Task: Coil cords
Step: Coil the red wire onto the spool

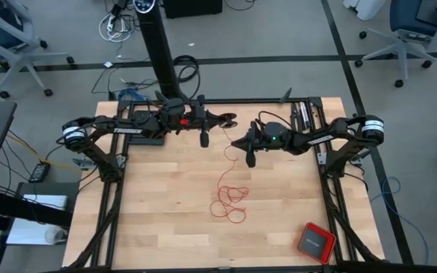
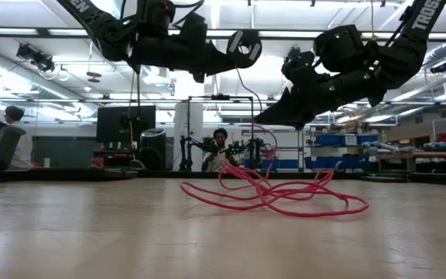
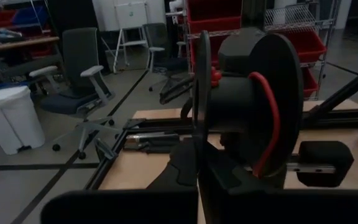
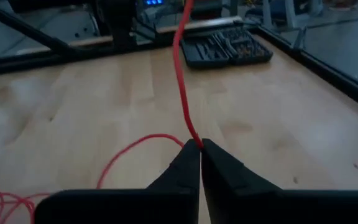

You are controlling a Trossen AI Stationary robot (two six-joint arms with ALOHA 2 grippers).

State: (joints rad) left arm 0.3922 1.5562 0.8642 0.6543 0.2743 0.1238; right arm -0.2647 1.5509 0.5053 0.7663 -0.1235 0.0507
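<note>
- Cord (image 1: 230, 199) lies in loose red loops on the bench (image 1: 165, 227) at about five o'clock from the bench's middle in the high view, with one strand rising from the heap toward twelve o'clock.
- Nearest corner, at four o'clock, holds a red square box (image 1: 315, 242), well apart from the loops.
- Right gripper (image 4: 200, 144) hangs above the bench at about one o'clock from the heap; its fingers are pressed together on the rising strand, which runs slack away from the tips.
- Left gripper (image 1: 203, 139) hovers at about eleven o'clock from the heap, fingers together around a dark spool (image 3: 241, 106); a band of red cord already lies in the spool's groove.
- Judged from its sag and tangle, the cord is light, thin and limp: it will kink and snag on its own loops, and could slip through a loose pinch.
- Best hold looks to be the single free strand above the heap, not the tangle.
- Just inside the far edge lies a case of bits (image 4: 229, 46).
</note>
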